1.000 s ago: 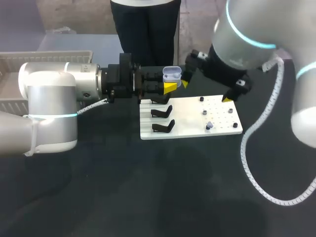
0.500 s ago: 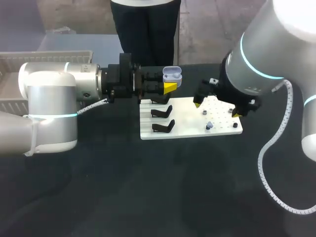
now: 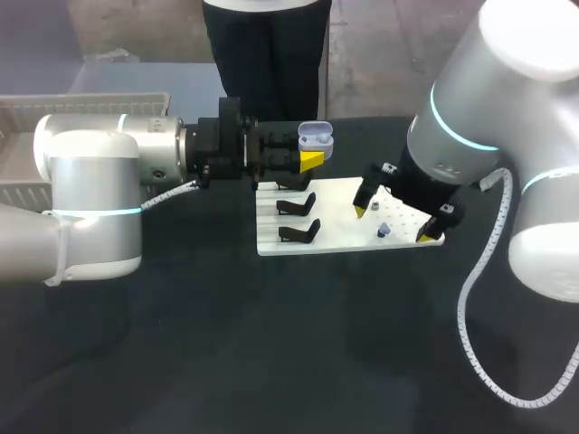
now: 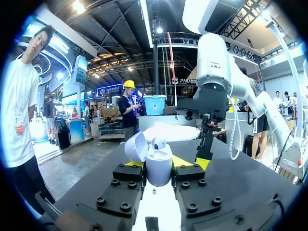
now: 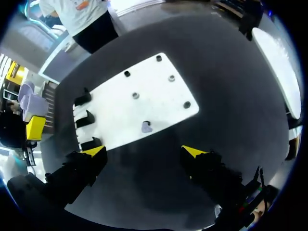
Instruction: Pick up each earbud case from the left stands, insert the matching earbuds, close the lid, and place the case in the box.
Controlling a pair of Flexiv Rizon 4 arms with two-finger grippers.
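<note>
Exhibition hall: ceiling trusses [image 4: 243,21], display booths [image 4: 108,96]

left end effector [image 4: 162,164]: clamps earbud case [image 4: 158,168] | lid [image 4: 136,147] open | right arm [image 4: 214,72] ahead

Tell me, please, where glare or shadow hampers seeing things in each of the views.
Head view: the white board is brightly lit, so the black stands stand out, while shadows vanish into the dark table. Left wrist view: the earbud case is evenly lit. Right wrist view: the board glares, yet the earbud shows.
</note>
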